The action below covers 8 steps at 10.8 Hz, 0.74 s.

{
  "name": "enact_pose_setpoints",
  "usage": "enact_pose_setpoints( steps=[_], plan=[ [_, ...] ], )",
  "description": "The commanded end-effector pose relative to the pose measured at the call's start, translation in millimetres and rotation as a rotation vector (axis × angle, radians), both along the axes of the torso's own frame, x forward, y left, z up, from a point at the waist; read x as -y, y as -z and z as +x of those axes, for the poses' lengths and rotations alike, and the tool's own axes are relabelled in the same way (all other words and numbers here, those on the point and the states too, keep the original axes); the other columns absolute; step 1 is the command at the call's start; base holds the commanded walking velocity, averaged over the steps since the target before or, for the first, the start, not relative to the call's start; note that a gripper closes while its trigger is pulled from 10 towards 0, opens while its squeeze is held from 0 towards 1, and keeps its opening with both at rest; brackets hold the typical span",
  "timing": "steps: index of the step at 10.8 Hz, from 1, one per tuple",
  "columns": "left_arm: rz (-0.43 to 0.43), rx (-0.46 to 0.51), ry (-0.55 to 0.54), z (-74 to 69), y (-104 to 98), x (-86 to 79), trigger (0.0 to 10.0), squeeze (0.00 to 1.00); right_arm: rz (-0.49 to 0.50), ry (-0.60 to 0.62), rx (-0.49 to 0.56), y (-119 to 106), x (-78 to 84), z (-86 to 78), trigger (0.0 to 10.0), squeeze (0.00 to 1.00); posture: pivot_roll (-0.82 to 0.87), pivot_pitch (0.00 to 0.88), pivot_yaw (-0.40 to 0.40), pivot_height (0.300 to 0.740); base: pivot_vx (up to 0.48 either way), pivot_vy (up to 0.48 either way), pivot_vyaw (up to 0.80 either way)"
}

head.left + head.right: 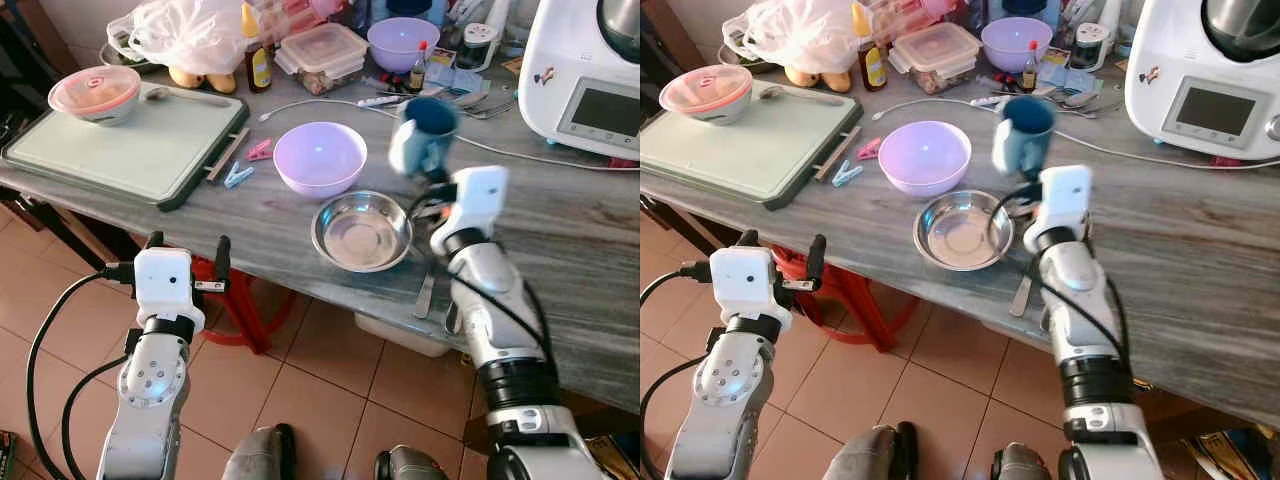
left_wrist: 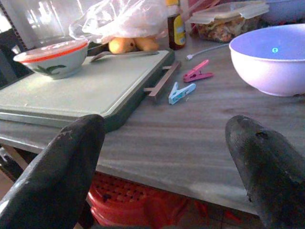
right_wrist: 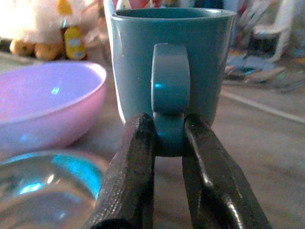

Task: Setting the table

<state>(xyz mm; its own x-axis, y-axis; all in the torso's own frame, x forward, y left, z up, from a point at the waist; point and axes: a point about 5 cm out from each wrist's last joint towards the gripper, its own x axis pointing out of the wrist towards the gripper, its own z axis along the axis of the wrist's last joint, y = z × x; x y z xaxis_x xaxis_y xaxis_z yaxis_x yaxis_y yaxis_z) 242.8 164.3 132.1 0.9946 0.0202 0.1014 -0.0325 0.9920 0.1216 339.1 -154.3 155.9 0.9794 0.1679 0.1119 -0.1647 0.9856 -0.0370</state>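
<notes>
- The blue mug (image 3: 170, 71) is in the air above the grey wooden table (image 1: 560, 240), held just beyond the steel bowl (image 1: 362, 231), on the side away from the robot and slightly toward its right.
- The right gripper (image 3: 167, 143) has it by the handle: the two black fingers (image 3: 131, 162) are closed tight on the lower part of the handle loop, with the cup body standing upright straight ahead of the jaws and its mouth up.
- That hold sets the coming move. The mug's long axis is vertical, so a straight descent should land it on its base; this looks like the carrying step, with the set-down not yet made.
- A likely risk is the thin pinch on the handle letting the mug swing.
- The right arm reaches forward over the table edge, forearm rising beside the steel bowl, above a piece of cutlery (image 1: 425, 293) lying on the table on the bowl's right.
- The lilac bowl (image 1: 320, 157) sits just beyond the steel bowl, to its left.
- The left gripper (image 2: 162, 162) hangs well left of the steel bowl, in front of the table edge, fingers wide apart and holding nothing.
- Beyond the left gripper lie two clothes pegs (image 1: 248, 163) and, further left, a green cutting board (image 1: 120, 150).
</notes>
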Motion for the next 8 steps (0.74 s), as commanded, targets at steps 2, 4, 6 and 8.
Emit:
enact_pose_setpoints(
  steps=[2,4,6,8],
  plan=[
    [0.000,-0.004,-0.010,-3.1,-0.6,-1.5,10.0,0.00,-0.016,-0.018,-0.051,12.3,-3.1,-3.8,10.0,0.00,0.08,0.191,0.067,0.740,0.000,0.000,0.00],
    [0.001,-0.006,-0.009,-2.8,-0.7,-1.6,10.0,0.00,-0.026,-0.022,-0.082,19.8,-2.5,-6.6,10.0,0.00,0.07,0.193,0.069,0.740,0.000,0.000,0.00],
    [0.000,-0.003,-0.009,-1.4,-1.1,-0.8,10.0,0.00,-0.035,-0.027,-0.088,21.5,-1.2,-6.9,10.0,1.00,0.07,0.191,0.068,0.740,0.000,0.000,0.00],
    [-0.002,-0.002,-0.010,-1.3,-0.5,0.2,10.0,0.00,-0.046,-0.019,-0.084,20.6,1.3,-8.1,10.0,1.00,0.07,0.185,0.064,0.740,0.000,0.000,0.00]
  ],
)
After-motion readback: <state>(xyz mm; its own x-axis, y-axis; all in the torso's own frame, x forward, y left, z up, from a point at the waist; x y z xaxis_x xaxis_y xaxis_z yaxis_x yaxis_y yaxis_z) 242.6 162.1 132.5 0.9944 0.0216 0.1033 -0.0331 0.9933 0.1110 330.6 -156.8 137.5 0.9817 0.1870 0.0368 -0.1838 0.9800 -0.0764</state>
